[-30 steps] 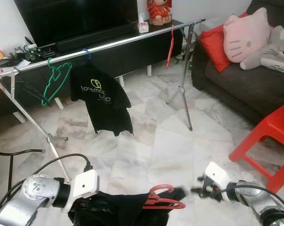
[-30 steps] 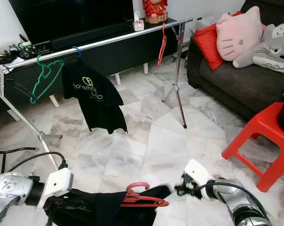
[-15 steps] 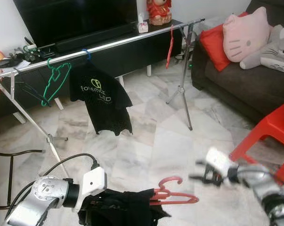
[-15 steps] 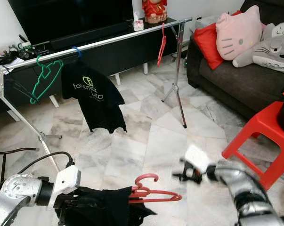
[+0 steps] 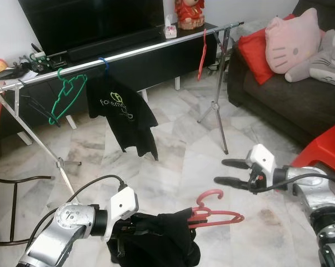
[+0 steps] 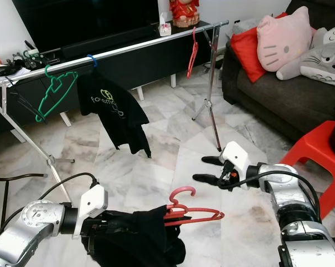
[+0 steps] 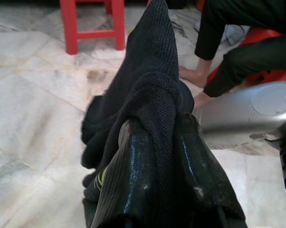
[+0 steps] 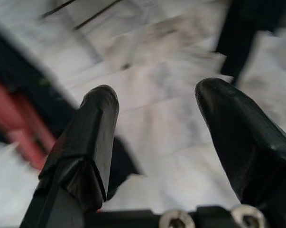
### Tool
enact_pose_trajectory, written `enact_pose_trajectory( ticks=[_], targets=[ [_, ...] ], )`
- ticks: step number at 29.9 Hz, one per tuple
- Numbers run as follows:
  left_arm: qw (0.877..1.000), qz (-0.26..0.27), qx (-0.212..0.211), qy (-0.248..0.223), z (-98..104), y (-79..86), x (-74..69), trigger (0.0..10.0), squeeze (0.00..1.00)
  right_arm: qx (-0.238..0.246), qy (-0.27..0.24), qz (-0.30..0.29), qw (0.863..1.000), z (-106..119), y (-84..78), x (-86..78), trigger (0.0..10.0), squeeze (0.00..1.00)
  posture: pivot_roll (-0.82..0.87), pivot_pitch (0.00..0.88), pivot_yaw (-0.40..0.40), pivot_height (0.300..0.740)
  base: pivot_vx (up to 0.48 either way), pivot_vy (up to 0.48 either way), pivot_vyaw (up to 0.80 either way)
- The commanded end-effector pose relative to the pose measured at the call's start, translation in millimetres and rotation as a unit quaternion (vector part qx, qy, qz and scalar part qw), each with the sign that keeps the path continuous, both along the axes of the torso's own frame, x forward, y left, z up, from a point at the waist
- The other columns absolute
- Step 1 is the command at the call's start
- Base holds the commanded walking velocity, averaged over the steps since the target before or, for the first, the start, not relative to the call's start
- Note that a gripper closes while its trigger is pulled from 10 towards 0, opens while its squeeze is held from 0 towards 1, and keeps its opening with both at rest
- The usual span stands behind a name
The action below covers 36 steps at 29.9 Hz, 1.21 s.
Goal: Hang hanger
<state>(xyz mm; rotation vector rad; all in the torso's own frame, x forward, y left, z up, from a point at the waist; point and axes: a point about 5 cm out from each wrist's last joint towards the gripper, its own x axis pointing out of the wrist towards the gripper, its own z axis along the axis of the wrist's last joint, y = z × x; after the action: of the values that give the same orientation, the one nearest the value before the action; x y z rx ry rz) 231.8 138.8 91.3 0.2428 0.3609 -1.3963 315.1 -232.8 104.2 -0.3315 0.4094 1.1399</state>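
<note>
Marble floor (image 5: 173, 167), pale and veined, glossy, open across the middle between the rail and the robot. Far left, the rail's (image 5: 134, 51) steel crossed legs splay onto the tiles; the chrome tube runs slanting up to the right, its far end on a thin tripod leg near the sofa (image 5: 289, 100). On the rail, left to right: green wire hanger (image 5: 64, 97), empty; black tee (image 5: 123, 114) with pale print on a blue hook; then a long bare stretch of tube; then a red hanger (image 5: 201, 47) near the far end. Dark TV cabinet (image 5: 156, 58) just behind the rail. Low left, the left gripper (image 7: 157, 156) is clenched on a bunched black shirt (image 5: 156, 242), knit fabric pinched between both fingers; a black cable loops back from that wrist. The shirt sits on a pink-red plastic hanger (image 5: 214, 214), hook curled upward, its bar poking out to the right of the cloth, held well below the rail and above the floor. Right of it, apart from the hook, the right gripper (image 5: 234, 172) hovers with fingers spread wide, grasping nothing. Far right: red plastic stool (image 5: 323, 147), square edges, close by the right arm. Dark sofa beyond, with red cushion (image 5: 256, 47), pink cat pillow (image 5: 292, 33), grey plush (image 5: 323, 55).
</note>
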Motion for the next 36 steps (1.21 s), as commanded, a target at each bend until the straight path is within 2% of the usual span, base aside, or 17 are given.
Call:
enact_pose_trajectory(
  ticks=[1,4,5,8,14,19,20,21,30,36],
  targets=[
    [1.0,-0.007,0.006,-0.01,4.3,0.5,3.3,10.0,0.0,-0.005,0.001,0.024,1.0,2.8,4.3,0.1,10.0,0.0,-0.22,0.0,0.095,0.74,0.0,0.0,0.0],
    [1.0,-0.013,0.012,-0.005,5.7,-3.1,8.7,10.0,0.0,-0.031,0.022,0.061,0.997,0.7,6.0,-2.5,10.0,0.0,-0.21,0.0,0.088,0.74,0.0,0.0,0.0],
    [1.0,-0.018,0.014,-0.002,6.8,-10.7,14.5,10.0,0.0,-0.057,0.044,0.107,0.992,-0.9,8.7,-6.2,10.0,0.0,-0.21,0.0,0.077,0.74,0.0,0.0,0.0],
    [1.0,-0.018,0.004,0.0,7.7,-20.1,19.6,10.0,0.0,-0.061,0.06,0.137,0.987,0.8,11.6,-7.6,10.0,0.0,-0.2,0.0,0.068,0.74,0.0,0.0,0.0],
    [1.0,-0.004,-0.001,-0.002,6.8,-26.3,25.6,10.0,0.0,-0.062,0.078,0.172,0.98,-1.5,15.7,-12.7,10.0,0.0,-0.2,0.0,0.06,0.74,0.0,0.0,0.0],
    [1.0,0.004,-0.005,-0.003,7.5,-29.2,29.0,10.0,0.0,-0.067,0.072,0.161,0.982,-1.2,13.1,-11.8,10.0,0.0,-0.2,0.0,0.061,0.74,0.0,0.0,0.0],
    [1.0,0.006,-0.001,-0.003,5.3,-27.5,28.4,10.0,0.0,-0.086,0.054,0.128,0.987,-0.2,7.6,-7.1,10.0,0.0,-0.2,0.0,0.064,0.74,0.0,0.0,0.0],
    [1.0,0.006,0.001,-0.002,4.5,-26.4,28.1,10.0,0.0,-0.091,0.052,0.12,0.987,0.5,4.8,-6.4,10.0,0.0,-0.21,0.0,0.067,0.74,0.0,0.0,0.0],
    [1.0,0.015,0.004,-0.001,3.3,-22.3,29.9,10.0,0.0,-0.103,0.062,0.116,0.986,1.2,-7.8,-11.2,10.0,0.0,-0.21,0.0,0.069,0.74,0.0,0.0,0.0],
    [1.0,0.018,0.005,-0.003,3.5,-21.8,31.0,10.0,0.0,-0.096,0.075,0.134,0.983,2.0,-8.6,-14.9,10.0,0.0,-0.21,0.0,0.069,0.74,0.0,0.0,0.0]
  ],
)
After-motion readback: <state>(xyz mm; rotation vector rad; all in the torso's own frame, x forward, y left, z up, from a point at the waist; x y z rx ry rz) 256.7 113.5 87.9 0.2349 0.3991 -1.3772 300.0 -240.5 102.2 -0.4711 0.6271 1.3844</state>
